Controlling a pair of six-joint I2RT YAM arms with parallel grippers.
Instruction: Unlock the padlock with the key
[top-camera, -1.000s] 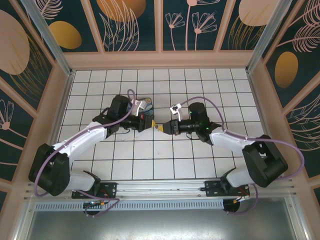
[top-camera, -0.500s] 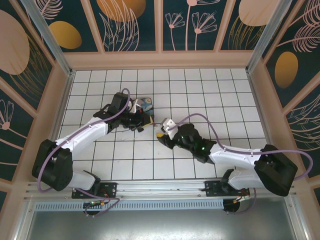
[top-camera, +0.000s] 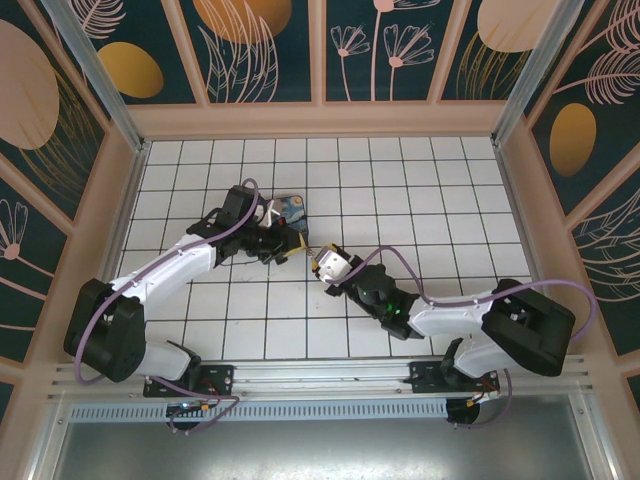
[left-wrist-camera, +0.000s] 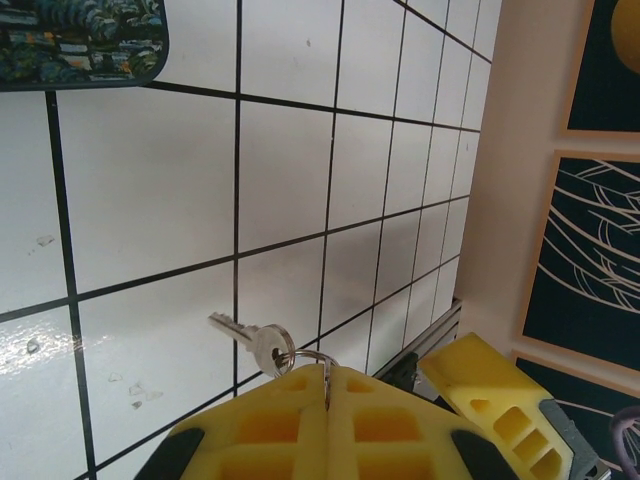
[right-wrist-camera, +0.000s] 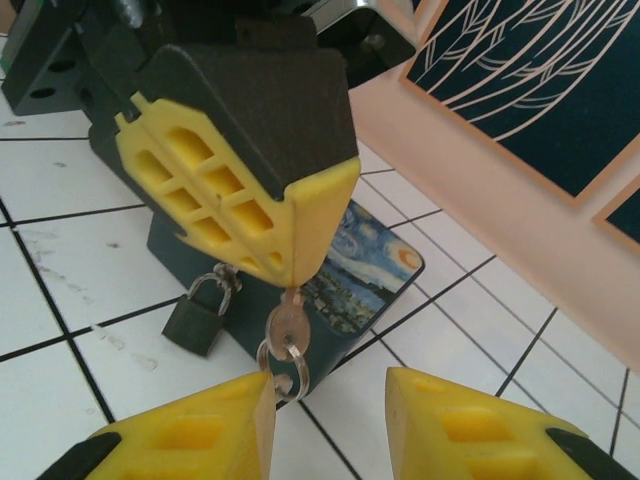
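In the left wrist view my left gripper (left-wrist-camera: 326, 368) is shut on the thin wire ring of the key (left-wrist-camera: 252, 337), whose silvery blade sticks out past the yellow fingertips. The right wrist view has that key (right-wrist-camera: 287, 322) hanging under the left gripper (right-wrist-camera: 300, 272), with its ring beside one finger of my right gripper (right-wrist-camera: 330, 385). The right gripper is open and nothing lies between its fingers. The padlock (right-wrist-camera: 196, 322), small and dark, hangs by its shackle from the front of the painted box, just left of the key. From above, the two grippers (top-camera: 300, 245) (top-camera: 318, 262) stand tip to tip.
The blue starry-night box (right-wrist-camera: 372, 262) lies flat on the white tiled floor (top-camera: 420, 200) right behind the left gripper; it also shows from above (top-camera: 288, 207). Wooden walls (top-camera: 320, 120) close in the floor on three sides, and a metal rail (top-camera: 320, 375) runs along the near edge.
The right arm has swung its elbow down toward the near edge and now reaches up-left at the key. The left gripper has shifted slightly left, still pinching the ring.
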